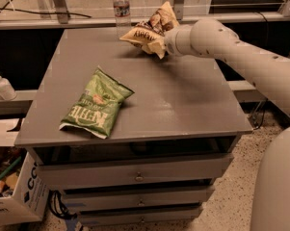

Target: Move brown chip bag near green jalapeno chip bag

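The brown chip bag [145, 32], dark brown on top with a cream band and dark lettering, is at the far edge of the grey table [188, 100], crumpled and tilted up. My gripper [161, 42] comes in from the right at the end of the white arm and is shut on the bag's right side; its fingers are mostly hidden behind the bag. The green jalapeno chip bag [96, 104] lies flat on the front left part of the table, well apart from the brown bag.
A water bottle [121, 6] stands on the table's far edge, left of the brown bag. A pump bottle [2, 84] sits on a ledge at the left. A cardboard box [14, 196] is on the floor at lower left. Drawers [137, 174] are under the tabletop.
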`<state>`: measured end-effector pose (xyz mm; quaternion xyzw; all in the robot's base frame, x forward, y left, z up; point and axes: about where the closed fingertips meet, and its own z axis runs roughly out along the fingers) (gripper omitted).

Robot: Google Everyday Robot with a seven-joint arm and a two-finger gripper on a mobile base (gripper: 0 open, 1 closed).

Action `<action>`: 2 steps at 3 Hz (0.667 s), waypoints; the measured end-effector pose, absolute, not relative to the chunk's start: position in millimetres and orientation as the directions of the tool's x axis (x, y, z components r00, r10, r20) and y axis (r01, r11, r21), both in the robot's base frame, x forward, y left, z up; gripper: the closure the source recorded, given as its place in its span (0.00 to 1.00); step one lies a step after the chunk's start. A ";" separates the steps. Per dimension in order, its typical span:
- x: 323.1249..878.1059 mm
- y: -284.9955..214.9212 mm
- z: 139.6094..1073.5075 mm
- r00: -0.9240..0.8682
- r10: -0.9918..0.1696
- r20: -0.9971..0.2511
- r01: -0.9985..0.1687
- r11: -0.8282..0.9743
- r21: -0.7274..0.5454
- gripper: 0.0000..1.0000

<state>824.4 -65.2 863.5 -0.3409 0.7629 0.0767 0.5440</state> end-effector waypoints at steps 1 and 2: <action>799.3 -60.9 896.3 -0.103 -0.471 -0.876 -0.629 0.713 -0.310 1.00; 760.9 -54.7 920.9 -0.034 -0.493 -0.869 -0.676 0.652 -0.343 1.00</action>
